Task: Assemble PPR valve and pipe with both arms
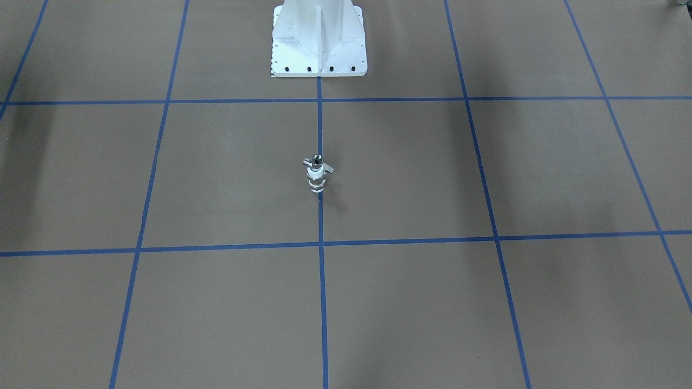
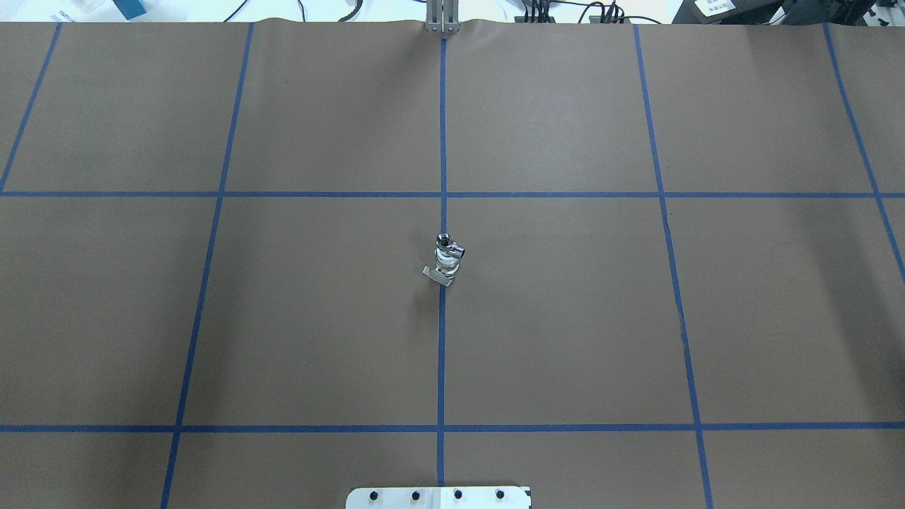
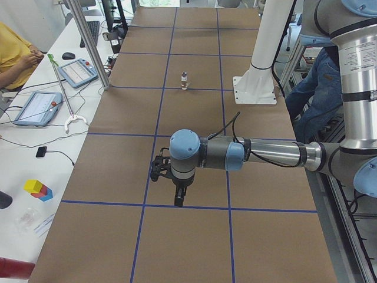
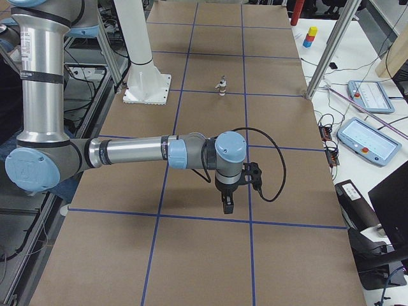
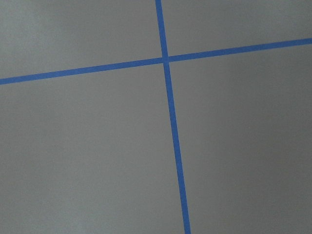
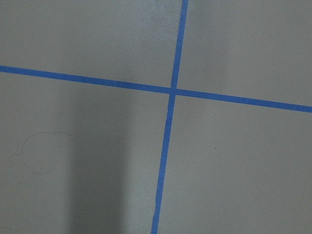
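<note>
The white PPR valve (image 1: pixel 315 181) stands upright on the centre blue tape line, with metallic bands and a small side lever. The shiny chrome pipe (image 1: pixel 317 160) sits on its top, so the two form one stack. The stack also shows in the overhead view (image 2: pixel 446 260), the left side view (image 3: pixel 184 80) and the right side view (image 4: pixel 222 85). My left gripper (image 3: pixel 178 202) hangs over the table end far from the stack. My right gripper (image 4: pixel 227 208) hangs over the opposite end. I cannot tell whether either is open or shut. Both wrist views show only brown paper and blue tape.
The white bolted pedestal (image 1: pixel 319 43) stands behind the stack, on the robot's side. Tablets (image 3: pixel 36 106) and cables lie on the side desk beyond the table, where a person in yellow (image 3: pixel 15 56) sits. An aluminium post (image 4: pixel 331 51) stands at the far table edge.
</note>
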Robot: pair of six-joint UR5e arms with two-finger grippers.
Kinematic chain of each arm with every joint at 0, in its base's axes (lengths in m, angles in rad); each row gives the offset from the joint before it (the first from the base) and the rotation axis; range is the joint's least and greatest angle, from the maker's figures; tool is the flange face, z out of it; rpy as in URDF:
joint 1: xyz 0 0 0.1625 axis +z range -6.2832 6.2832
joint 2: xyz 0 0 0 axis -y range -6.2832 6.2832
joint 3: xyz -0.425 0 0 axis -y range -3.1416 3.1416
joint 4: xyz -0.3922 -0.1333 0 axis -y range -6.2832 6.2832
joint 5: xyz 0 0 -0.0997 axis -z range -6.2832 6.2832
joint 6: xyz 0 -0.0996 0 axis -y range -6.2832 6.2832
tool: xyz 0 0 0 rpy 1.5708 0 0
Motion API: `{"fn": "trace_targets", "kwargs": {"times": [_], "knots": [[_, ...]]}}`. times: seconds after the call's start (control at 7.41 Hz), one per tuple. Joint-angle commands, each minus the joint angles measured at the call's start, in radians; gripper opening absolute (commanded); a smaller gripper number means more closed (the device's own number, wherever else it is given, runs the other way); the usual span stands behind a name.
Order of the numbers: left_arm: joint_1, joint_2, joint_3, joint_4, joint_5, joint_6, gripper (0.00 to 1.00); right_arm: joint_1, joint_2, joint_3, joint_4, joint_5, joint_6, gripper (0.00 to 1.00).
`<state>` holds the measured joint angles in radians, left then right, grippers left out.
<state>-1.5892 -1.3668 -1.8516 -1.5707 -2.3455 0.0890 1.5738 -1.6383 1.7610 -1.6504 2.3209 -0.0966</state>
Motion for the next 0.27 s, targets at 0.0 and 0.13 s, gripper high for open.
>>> {"fn": "trace_targets", "kwargs": {"times": [0.0,0.13], "knots": [[0.0,0.0,-0.001,0.0,0.0,0.0,1.0,0.0,-0.002,0.0,0.0,0.002,0.0,1.0],[0.0,0.0,-0.001,0.0,0.0,0.0,1.0,0.0,-0.002,0.0,0.0,0.002,0.0,1.0]]}}
